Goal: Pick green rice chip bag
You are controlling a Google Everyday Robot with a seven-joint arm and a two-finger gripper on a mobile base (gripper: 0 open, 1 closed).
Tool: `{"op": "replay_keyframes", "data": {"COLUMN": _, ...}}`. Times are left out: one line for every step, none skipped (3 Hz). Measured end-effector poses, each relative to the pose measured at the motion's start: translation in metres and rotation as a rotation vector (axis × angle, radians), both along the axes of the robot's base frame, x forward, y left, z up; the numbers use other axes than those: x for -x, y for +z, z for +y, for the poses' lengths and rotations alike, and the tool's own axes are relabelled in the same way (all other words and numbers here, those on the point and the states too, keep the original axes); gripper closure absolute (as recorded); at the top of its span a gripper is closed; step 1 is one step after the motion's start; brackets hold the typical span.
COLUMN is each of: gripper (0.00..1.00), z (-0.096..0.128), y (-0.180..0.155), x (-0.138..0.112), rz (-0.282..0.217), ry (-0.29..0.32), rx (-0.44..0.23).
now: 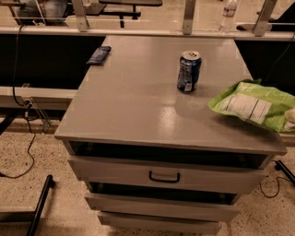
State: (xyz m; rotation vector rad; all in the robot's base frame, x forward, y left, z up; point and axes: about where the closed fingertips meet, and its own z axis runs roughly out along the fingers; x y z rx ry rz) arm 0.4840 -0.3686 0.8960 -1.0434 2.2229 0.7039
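The green rice chip bag (251, 103) is held up at the right edge of the grey cabinet top (138, 101). It is lime green, and its white nutrition-label panel faces up. Its right end runs out of the view. Only a small pale tip of my gripper (290, 119) shows at the right edge of the view, against the bag's right end. The rest of the arm is out of view.
A dark blue soda can (189, 71) stands upright left of and behind the bag. A small dark flat object (98, 54) lies at the far left corner. The cabinet has drawers (164, 175) below. A water bottle (229, 11) stands behind it. Cables lie on the floor at left.
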Motion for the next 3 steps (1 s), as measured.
{"op": "replay_keyframes", "data": {"gripper": 1.0, "z": 0.0, "y": 0.008, "x": 0.0, "rz": -0.026, "ry": 0.004, "rx": -0.011}}
{"op": "replay_keyframes", "data": {"gripper": 1.0, "z": -0.005, "y": 0.023, "x": -0.004, "rz": -0.058, "ry": 0.008, "rx": 0.002}}
{"op": "replay_keyframes", "data": {"gripper": 1.0, "z": -0.023, "y": 0.058, "x": -0.011, "rz": -0.134, "ry": -0.011, "rx": 0.024}}
